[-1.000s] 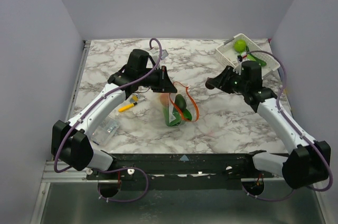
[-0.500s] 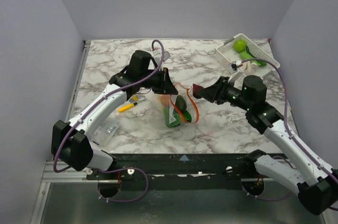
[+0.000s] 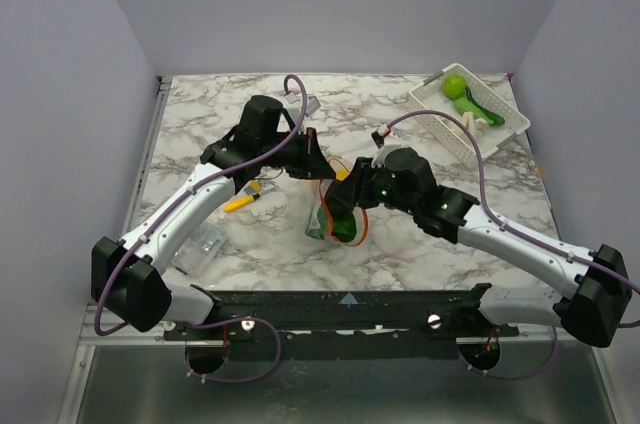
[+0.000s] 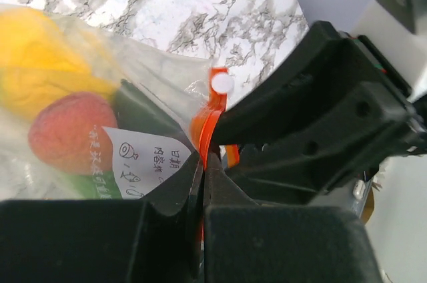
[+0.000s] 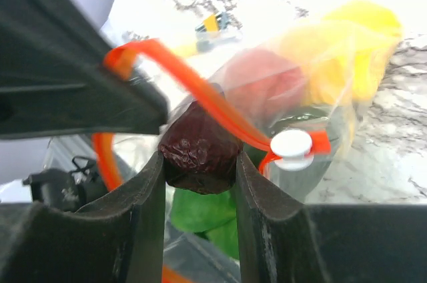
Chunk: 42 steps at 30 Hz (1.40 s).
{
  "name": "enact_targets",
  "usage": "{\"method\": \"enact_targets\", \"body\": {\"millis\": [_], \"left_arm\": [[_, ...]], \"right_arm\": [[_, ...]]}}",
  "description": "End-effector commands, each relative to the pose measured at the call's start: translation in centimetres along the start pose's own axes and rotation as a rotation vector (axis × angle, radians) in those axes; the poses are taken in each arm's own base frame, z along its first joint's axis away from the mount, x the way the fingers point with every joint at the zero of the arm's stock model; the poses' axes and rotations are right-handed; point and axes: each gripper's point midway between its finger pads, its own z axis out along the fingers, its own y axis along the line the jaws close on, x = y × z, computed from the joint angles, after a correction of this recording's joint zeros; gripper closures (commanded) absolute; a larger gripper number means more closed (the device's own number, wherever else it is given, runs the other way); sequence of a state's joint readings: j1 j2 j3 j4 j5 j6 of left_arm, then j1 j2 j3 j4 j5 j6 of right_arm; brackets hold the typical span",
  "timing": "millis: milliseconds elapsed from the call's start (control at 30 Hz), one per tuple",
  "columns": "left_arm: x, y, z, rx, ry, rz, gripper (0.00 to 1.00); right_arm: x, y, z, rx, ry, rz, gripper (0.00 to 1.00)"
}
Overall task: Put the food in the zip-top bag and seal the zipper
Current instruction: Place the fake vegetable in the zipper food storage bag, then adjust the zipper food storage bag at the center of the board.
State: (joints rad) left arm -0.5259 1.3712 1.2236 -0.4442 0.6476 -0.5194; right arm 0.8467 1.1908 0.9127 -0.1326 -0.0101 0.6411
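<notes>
**A:** What moved?

**B:** My right arm swung in from the white basket (image 3: pixel 497 122) at 1 o'clock. The right gripper (image 3: pixel 343 196) is now at the mouth of the zip-top bag (image 3: pixel 322 224), mid-table. The left gripper (image 3: pixel 316 166) stayed put at the bag's 12 o'clock.

**A:** Anything else in the top view?

**B:** Green food (image 3: pixel 455 85) lies in the basket, and a marker pen (image 3: pixel 242 203) is at the bag's 9 o'clock.

**A:** Left wrist?

**B:** My fingers are pinched tight on the zipper (image 4: pixel 208 123), with its white slider (image 4: pixel 221 83) just past them. A yellow piece (image 4: pixel 40 56) and a red piece (image 4: pixel 67 133) sit inside the bag at 9 o'clock.

**A:** Right wrist?

**B:** The jaws are part-closed, clamping a dark maroon piece (image 5: pixel 199 148). It's right at the zipper strip, but I can't tell if it's inside the mouth. A green piece (image 5: pixel 200 215) shows at 6 o'clock.
</notes>
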Motion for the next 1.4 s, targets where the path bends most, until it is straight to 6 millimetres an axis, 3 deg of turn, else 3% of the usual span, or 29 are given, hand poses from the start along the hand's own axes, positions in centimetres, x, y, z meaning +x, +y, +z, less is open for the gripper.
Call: {"method": "enact_targets", "body": {"millis": [0,100,200,400,500,833,1000,1067,1167,1300,1367], "left_arm": [[-1.5,-2.5,-1.6,0.049,-0.075,0.082,1.0],[-1.5,-2.7,-1.6,0.059,-0.068,0.077,1.0],[-1.5,-2.9,-1.8,0.064,-0.077,0.081,1.0],[-1.6,-2.3,-1.7,0.032,-0.078,0.086,1.0],[-1.5,-2.7,-1.7,0.057,-0.073,0.083,1.0],[-1.6,-2.0,-1.6,0.02,-0.072,0.09,1.0],[-1.6,-1.7,-1.4,0.008,-0.072,0.092,1.0],[-1.6,-1.5,-1.3,0.001,-0.07,0.093,1.0],[-1.6,-1.2,-1.1,-0.002,-0.064,0.091,1.0],[-1.5,-1.4,-1.1,0.008,-0.061,0.094,1.0],[-1.6,-1.3,-1.1,0.003,-0.062,0.101,1.0]], "right_arm": [[-2.7,-0.8,0.6,0.093,-0.137,0.021,0.93],[-3.6,-1.2,0.6,0.129,-0.18,0.043,0.88],[-4.1,-1.1,0.9,0.121,-0.209,0.058,0.78],[-4.0,-1.0,1.2,0.163,-0.166,0.059,0.43],[-3.4,-1.0,0.8,0.152,-0.158,0.071,0.34],[-2.6,-0.6,-2.8,0.156,-0.069,0.04,0.37],[-1.8,-2.7,-4.8,0.206,-0.086,-0.036,0.38],[-1.8,-4.4,-5.2,0.283,-0.102,-0.048,0.36],[-0.6,-6.5,-4.7,0.353,-0.056,-0.075,0.36],[1.1,-6.3,-3.3,0.273,-0.002,-0.107,0.38],[1.2,-7.2,-2.9,0.293,0.01,-0.098,0.43]]}}
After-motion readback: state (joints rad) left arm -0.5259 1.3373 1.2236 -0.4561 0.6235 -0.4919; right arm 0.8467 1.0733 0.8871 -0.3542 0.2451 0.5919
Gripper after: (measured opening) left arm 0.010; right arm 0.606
